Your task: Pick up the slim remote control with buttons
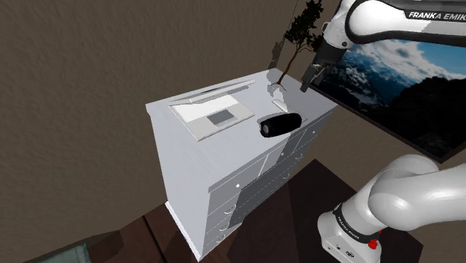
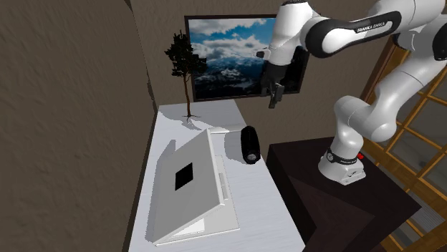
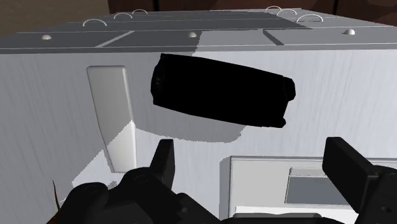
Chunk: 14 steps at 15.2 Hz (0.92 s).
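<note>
Hovering wide open and empty, the gripper (image 3: 254,167) has the slim white remote (image 3: 109,105) at its ten o'clock, outside the jaws, beside a black cylinder (image 3: 222,95).

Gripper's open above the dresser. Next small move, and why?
Probably slide the gripper sideways until it is over the white remote, before lowering. Its fingers stand open, high above the dresser. In the wrist view the black cylinder lines up with the gap between them, while the remote lies off to one side.
</note>
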{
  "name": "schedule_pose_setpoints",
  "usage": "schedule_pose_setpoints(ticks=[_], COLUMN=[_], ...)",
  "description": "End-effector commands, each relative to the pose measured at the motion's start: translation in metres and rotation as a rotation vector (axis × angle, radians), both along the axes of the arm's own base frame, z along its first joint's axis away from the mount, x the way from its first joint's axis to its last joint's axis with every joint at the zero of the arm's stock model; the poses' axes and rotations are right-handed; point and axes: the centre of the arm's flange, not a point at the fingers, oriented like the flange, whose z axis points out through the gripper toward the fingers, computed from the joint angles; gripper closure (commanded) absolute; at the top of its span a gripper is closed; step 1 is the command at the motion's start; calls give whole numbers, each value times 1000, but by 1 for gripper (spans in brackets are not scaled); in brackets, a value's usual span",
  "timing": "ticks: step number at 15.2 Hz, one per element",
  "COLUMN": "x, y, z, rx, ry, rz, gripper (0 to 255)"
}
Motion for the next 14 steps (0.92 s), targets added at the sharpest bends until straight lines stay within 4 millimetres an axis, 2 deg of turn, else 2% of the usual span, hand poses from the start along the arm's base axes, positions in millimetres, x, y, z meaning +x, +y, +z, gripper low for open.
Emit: schedule_pose_setpoints(ticks=[1, 14], x=[11, 90], y=[-16, -121], z=[-17, -134], rx=[2, 17], ry=[7, 61], rz=[0, -3], gripper=[0, 0])
